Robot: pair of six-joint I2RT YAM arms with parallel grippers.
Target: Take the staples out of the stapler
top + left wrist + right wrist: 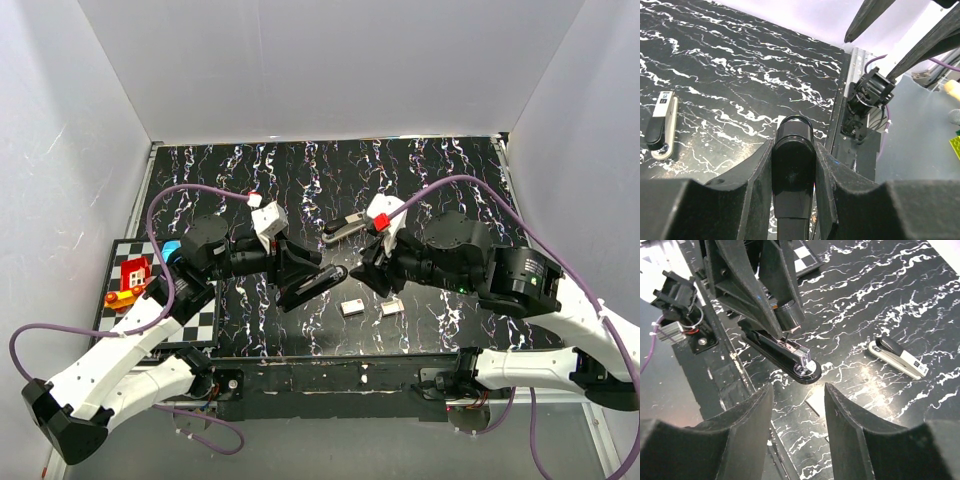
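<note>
My left gripper (pixel 305 280) (pixel 794 150) is shut on the stapler (pixel 318 283) (pixel 792 165) (pixel 785 351), a glossy black body held above the table. In the right wrist view its silver metal strip lies on top and its rounded tip points toward my right gripper. My right gripper (pixel 368 272) (pixel 797 386) stands open just short of that tip, with nothing between its fingers. I cannot make out the staples.
A second stapler (pixel 345 228) (pixel 661 125) (pixel 897 356) lies flat on the black marbled table behind the grippers. Two small pale blocks (pixel 351 307) (pixel 391 307) lie near the front edge. A checkered board (pixel 200 325) with a red toy house (pixel 133 270) sits at the left.
</note>
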